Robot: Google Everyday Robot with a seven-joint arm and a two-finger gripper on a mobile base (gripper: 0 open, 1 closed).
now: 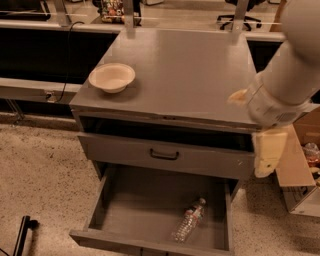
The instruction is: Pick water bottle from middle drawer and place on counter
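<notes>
The water bottle (188, 227) lies on its side on the floor of the open middle drawer (145, 205), near the front right corner, cap pointing up and right. The drawer is pulled out at the bottom of the grey cabinet. The counter (185, 65) is the cabinet's flat grey top. My gripper (266, 152), cream-coloured on a white arm, hangs beside the counter's front right corner, above and to the right of the drawer and well apart from the bottle. It holds nothing that I can see.
A cream bowl (111, 76) sits on the counter's left side. Two metal posts (129, 15) stand at its rear edge. A closed drawer front with a black handle (164, 155) is above the open drawer. A cardboard box (295, 165) stands to the right.
</notes>
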